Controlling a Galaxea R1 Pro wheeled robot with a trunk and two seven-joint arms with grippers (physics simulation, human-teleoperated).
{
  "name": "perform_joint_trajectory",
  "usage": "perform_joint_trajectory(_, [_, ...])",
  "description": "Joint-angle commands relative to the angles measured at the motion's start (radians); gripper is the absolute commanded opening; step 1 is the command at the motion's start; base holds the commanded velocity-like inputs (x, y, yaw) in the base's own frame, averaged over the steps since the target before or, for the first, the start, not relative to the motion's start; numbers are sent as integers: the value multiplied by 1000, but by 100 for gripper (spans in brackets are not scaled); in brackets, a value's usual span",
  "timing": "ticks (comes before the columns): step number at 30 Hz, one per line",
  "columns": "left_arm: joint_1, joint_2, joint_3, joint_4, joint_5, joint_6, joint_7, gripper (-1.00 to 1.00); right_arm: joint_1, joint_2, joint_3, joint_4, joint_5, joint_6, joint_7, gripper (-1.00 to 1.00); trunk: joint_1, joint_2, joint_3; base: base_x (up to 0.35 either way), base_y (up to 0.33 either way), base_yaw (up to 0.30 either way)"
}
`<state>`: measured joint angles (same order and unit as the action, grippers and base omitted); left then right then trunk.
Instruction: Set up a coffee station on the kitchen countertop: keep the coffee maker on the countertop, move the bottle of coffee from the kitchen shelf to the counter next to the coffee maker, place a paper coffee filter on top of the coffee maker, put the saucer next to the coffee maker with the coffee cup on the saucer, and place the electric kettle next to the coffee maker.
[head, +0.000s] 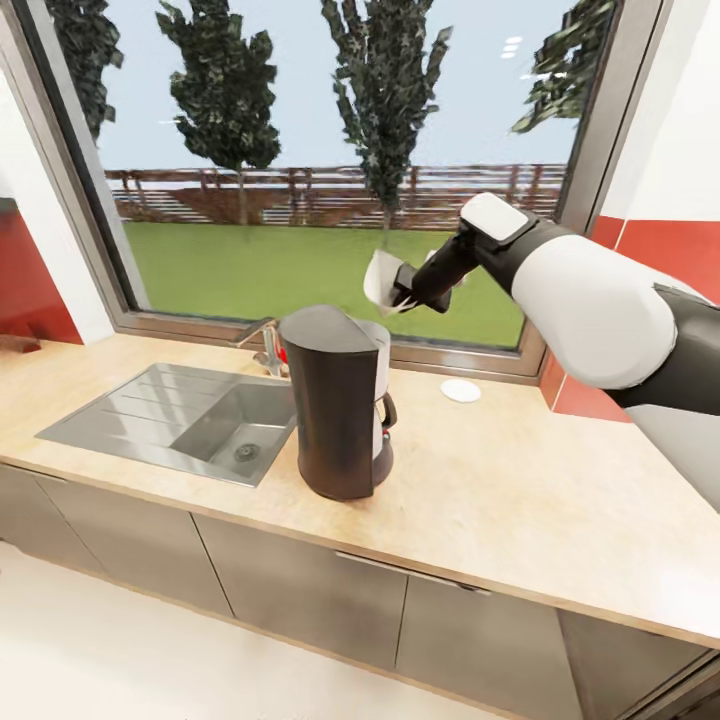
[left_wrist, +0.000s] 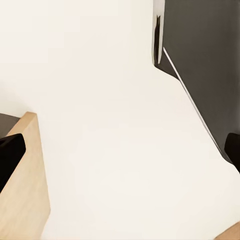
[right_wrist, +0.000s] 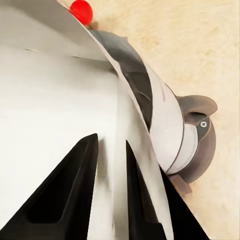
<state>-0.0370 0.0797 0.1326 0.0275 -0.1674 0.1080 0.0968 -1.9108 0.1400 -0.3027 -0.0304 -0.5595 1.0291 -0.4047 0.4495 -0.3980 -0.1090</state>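
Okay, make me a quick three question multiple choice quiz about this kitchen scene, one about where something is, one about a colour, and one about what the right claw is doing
1. Where does the saucer lie?
A. in the sink
B. on the kitchen countertop near the window
C. on top of the coffee maker

2. What colour is the paper coffee filter?
A. white
B. brown
C. red

3. What is the state of the right claw?
A. open and empty
B. shut on the saucer
C. shut on the paper coffee filter

Answers:
1. B: the small white plate rests on the beige worktop, behind and to the right of the coffee maker.
2. A: the cone shows white against the lawn.
3. C: the right wrist view shows both fingers pinching the thin paper sheet above the machine.
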Motion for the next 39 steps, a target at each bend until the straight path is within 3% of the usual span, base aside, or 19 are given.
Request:
perform_joint_trajectory(1, [-1, 0, 9, 2, -11, 1, 3, 100, -1, 0, -35, -1, -2, 2, -11, -100, 1, -2, -2, 0, 0, 9])
perform_joint_trajectory(6, [-1, 0, 8, 2, -11, 1, 3, 100, 0, 0, -53, 0, -2, 2, -11, -100, 1, -2, -2, 0, 0, 2])
perform_joint_trajectory(26, [-1, 0, 7, 2, -11, 1, 6, 100, 12, -6, -55, 0, -2, 1, -11, -100, 1, -2, -2, -32, -26, 62])
perform_joint_trajectory(39, [-1, 0, 7, 2, -11, 1, 6, 100, 58, -27, -55, 0, -2, 2, -11, -100, 1, -2, -2, 0, 0, 0])
